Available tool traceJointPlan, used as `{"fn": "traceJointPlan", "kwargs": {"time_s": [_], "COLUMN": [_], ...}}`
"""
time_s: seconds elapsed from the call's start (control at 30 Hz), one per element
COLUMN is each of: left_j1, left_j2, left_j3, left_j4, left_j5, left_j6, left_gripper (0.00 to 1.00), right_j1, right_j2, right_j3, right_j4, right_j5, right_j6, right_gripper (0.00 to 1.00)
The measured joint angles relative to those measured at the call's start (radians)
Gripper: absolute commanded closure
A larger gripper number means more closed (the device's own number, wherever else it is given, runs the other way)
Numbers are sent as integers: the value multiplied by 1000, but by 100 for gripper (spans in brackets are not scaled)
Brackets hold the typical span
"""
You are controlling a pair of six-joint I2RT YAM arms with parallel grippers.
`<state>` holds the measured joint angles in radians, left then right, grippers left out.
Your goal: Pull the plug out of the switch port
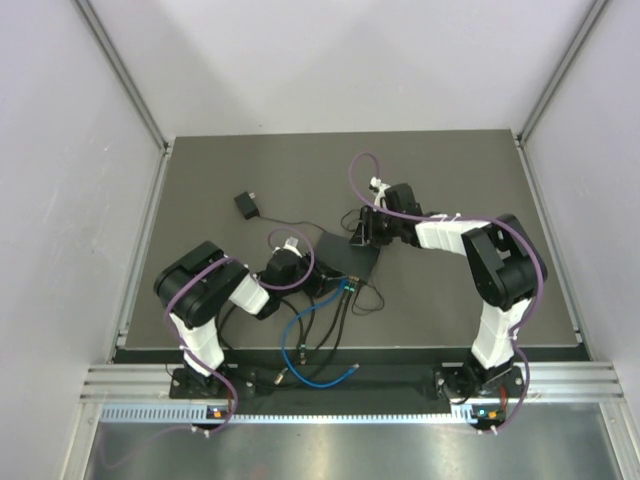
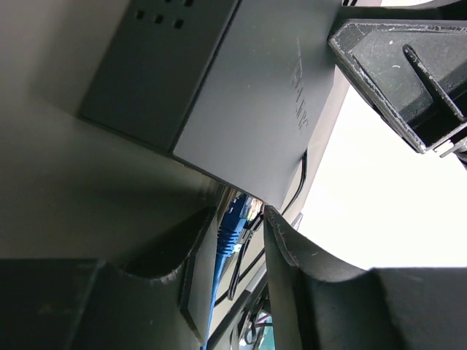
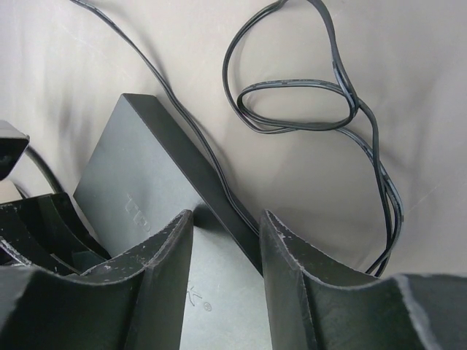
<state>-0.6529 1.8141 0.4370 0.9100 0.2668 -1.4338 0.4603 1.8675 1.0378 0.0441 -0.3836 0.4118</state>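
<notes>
Left gripper (image 2: 239, 213), spread, flanks the blue plug (image 2: 231, 227), seemingly unclamped. Right gripper (image 3: 226, 217), also spread, straddles the switch box (image 3: 139, 171).

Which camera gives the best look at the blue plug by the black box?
Left wrist: the blue plug sits close up between the fingers of the left gripper, right at the black box edge. Top external shows only its blue cable looping away, the plug itself tiny. Right wrist shows the box, no plug.

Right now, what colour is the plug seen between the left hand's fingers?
Blue; the plug shows best in the left wrist view.
</notes>
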Motion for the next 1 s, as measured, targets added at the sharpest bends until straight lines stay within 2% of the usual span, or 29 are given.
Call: {"fn": "traceJointPlan", "kwargs": {"time_s": [0.3, 1.0], "left_j1": [-1, -2], "left_j2": [0, -1], "left_j3": [-1, 0], "left_j4": [-11, -13], "left_j5": [-16, -22], "left_j6": [-19, -60], "left_gripper": [71, 64], "right_j1": [0, 5], "right_j2": [0, 0], "right_j3": [0, 0], "right_j4": [2, 9], "right_j5": [0, 5], "right_j6": [2, 0], "right_gripper": [61, 64]}}
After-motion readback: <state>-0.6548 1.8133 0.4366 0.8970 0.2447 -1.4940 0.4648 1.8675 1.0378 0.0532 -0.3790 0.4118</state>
